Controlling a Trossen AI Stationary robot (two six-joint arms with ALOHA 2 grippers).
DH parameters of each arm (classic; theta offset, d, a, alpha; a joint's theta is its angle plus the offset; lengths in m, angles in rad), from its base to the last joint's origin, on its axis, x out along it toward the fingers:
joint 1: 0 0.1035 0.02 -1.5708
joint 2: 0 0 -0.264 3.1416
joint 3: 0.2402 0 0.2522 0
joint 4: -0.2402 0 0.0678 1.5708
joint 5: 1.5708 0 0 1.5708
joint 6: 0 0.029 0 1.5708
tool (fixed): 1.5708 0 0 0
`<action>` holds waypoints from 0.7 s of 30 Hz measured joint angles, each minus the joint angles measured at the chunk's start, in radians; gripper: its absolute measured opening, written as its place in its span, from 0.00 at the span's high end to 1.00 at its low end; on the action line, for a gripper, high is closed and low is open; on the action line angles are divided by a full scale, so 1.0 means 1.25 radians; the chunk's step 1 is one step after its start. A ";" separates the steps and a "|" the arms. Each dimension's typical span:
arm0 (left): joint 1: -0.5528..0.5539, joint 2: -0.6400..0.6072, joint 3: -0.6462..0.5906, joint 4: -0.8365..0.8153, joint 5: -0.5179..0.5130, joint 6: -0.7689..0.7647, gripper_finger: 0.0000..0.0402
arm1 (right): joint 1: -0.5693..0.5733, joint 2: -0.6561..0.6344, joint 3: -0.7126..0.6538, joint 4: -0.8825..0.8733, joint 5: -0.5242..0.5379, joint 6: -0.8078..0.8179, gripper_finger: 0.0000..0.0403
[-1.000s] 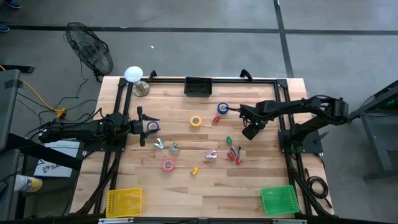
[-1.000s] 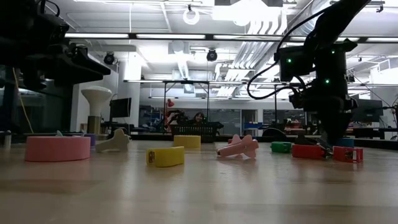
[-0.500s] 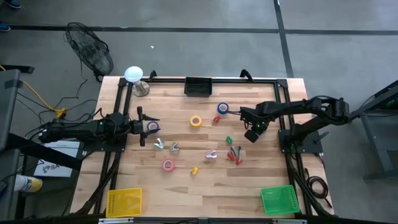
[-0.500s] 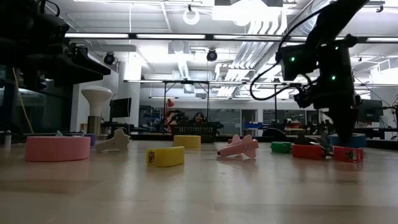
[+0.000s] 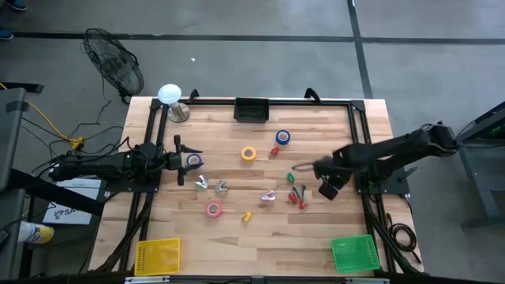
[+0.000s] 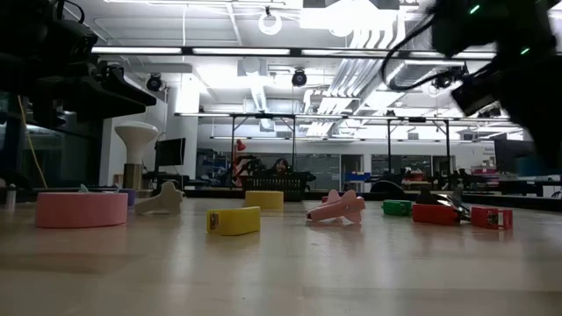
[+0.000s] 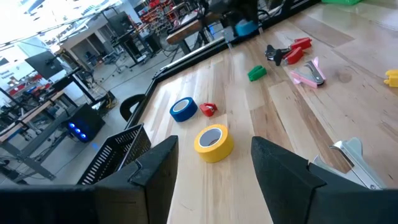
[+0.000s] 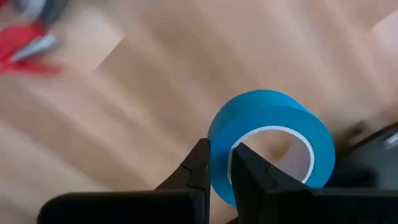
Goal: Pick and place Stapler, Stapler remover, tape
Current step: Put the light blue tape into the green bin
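Note:
My right gripper [image 5: 301, 168] is over the table's right middle, shut on a light blue tape roll [image 8: 267, 143]. My left gripper [image 5: 183, 160] waits open at the left, beside a purplish-blue tape roll [image 5: 194, 160]. On the table lie a blue tape roll [image 5: 282, 137], a yellow tape roll [image 5: 248, 153] and a pink tape roll [image 5: 213, 209]. Red staplers [image 5: 297, 197], a green stapler [image 5: 290, 177], a yellow stapler [image 5: 246, 216], silver staple removers [image 5: 211, 185] and a pink staple remover [image 5: 269, 196] also lie there. My right gripper pinches the light blue roll's wall [image 8: 221, 163], one finger [image 8: 245, 171] inside the open centre and one finger [image 8: 198, 167] outside. The roll is lifted clear of the table.
A black basket [image 5: 251, 109] stands at the far edge. A yellow basket [image 5: 156, 256] stands at the near left corner and a green basket [image 5: 355, 254] at the near right corner. A small red piece [image 5: 274, 151] lies by the blue roll.
My right gripper has gone from beside the blue roll toward the table's near edge and up, carrying the light blue roll. In the low view it has risen from table height to the picture's mid-height.

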 joint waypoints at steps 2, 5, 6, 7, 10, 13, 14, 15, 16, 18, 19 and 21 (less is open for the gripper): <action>0.000 0.000 0.000 0.000 0.000 0.000 0.51 | 0.062 -0.012 0.000 0.007 -0.028 0.077 0.93; 0.000 0.000 0.000 0.000 0.000 0.000 0.51 | 0.151 -0.020 0.000 0.029 -0.067 0.189 0.93; 0.000 0.000 0.000 0.000 0.000 0.000 0.51 | 0.179 -0.020 0.000 0.039 -0.082 0.223 0.93; 0.000 0.000 0.000 0.000 0.000 0.000 0.51 | 0.205 -0.020 0.000 0.050 -0.096 0.252 0.93; 0.000 0.000 0.000 0.000 0.000 0.000 0.51 | 0.271 -0.020 0.000 0.083 -0.127 0.326 0.93; 0.000 0.000 0.000 0.000 0.000 0.000 0.51 | 0.324 -0.021 0.000 0.120 -0.140 0.388 0.93; 0.000 0.000 0.000 0.000 0.000 0.000 0.51 | 0.342 -0.024 0.000 0.134 -0.143 0.408 0.93; 0.000 0.000 0.000 0.000 0.000 0.000 0.51 | 0.359 -0.026 0.000 0.153 -0.146 0.426 0.93; 0.000 0.000 0.000 0.000 0.000 0.000 0.51 | 0.376 -0.027 0.000 0.171 -0.151 0.447 0.93; 0.000 0.000 0.000 0.000 0.000 0.000 0.51 | 0.415 -0.030 0.000 0.199 -0.154 0.493 0.93; 0.000 0.000 0.000 0.000 0.000 0.000 0.51 | 0.433 -0.034 0.000 0.213 -0.154 0.518 0.93; 0.000 0.000 0.000 0.000 0.000 0.000 0.51 | 0.474 -0.040 0.000 0.247 -0.152 0.569 0.93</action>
